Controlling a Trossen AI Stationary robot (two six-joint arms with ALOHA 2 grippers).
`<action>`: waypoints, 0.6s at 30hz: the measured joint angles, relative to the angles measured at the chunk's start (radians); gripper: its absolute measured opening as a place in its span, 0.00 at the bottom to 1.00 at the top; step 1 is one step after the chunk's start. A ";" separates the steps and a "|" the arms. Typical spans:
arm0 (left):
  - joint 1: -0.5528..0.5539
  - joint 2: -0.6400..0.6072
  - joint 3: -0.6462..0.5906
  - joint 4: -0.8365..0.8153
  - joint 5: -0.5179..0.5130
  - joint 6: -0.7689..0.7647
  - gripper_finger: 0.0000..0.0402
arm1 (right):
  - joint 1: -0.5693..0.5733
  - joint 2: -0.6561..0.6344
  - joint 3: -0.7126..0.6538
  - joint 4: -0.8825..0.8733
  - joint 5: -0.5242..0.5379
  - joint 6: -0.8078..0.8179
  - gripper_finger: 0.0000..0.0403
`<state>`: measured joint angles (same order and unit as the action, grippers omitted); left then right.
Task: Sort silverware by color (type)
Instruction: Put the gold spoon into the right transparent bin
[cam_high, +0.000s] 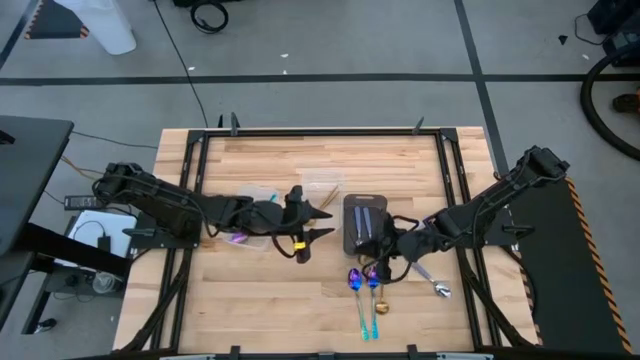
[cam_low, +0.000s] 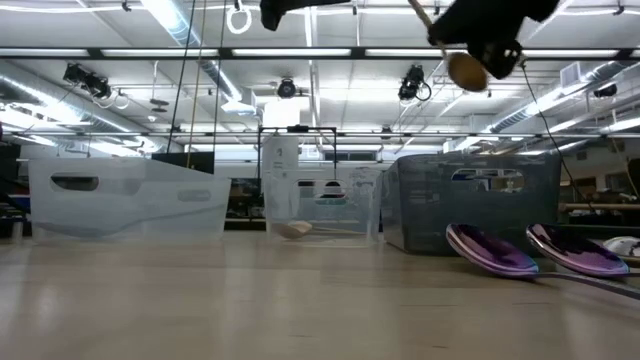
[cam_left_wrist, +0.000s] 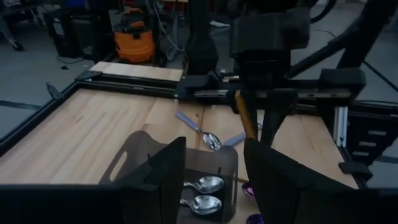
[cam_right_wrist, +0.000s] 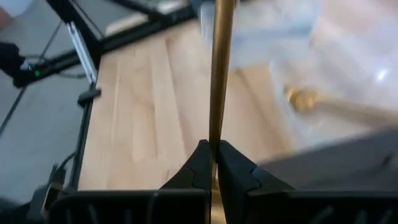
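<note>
Gold spoon: a slim shiny gold metal spoon (cam_right_wrist: 221, 68) is pinched by its handle between the right claw's (cam_right_wrist: 212, 163) pressed-together fingers; in the low view its gold bowl (cam_low: 466, 70) hangs in the air under that claw, clear of the table.
Right claw: over the wooden table (cam_high: 260, 310), just beside the dark grey plastic tray (cam_high: 362, 205), with the loose spoons lying close below it.
Left claw: the left claw (cam_high: 318, 223) is partly open and holds nothing; it hangs beside the clear plastic tubs (cam_high: 262, 200), facing the tray.
Purple spoons: two spoons with iridescent purple bowls and teal handles (cam_high: 362, 300) lie on the wood just in front of the right claw.
Silver spoons: two plain silver spoons (cam_left_wrist: 204, 193) rest in the tray ahead of the left claw's fingers (cam_left_wrist: 166, 177); another silver spoon (cam_high: 438, 286) lies on the wood beside the right claw.
Tub contents: one gold spoon (cam_right_wrist: 303, 99) lies inside a clear tub beyond the right claw.
</note>
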<state>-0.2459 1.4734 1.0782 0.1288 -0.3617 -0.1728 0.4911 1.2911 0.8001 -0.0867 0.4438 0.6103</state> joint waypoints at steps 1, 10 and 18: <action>0.002 0.000 0.000 0.008 0.000 -0.004 0.43 | -0.003 0.000 0.000 0.027 0.015 -0.030 0.04; 0.010 0.000 0.000 0.078 0.000 -0.025 0.43 | -0.026 0.000 0.000 0.212 0.111 -0.272 0.04; 0.009 0.000 0.000 0.168 0.000 -0.025 0.43 | -0.062 0.000 0.000 0.355 0.138 -0.445 0.04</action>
<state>-0.2367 1.4734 1.0782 0.2964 -0.3614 -0.1978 0.4291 1.2911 0.8005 0.2686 0.5814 0.1650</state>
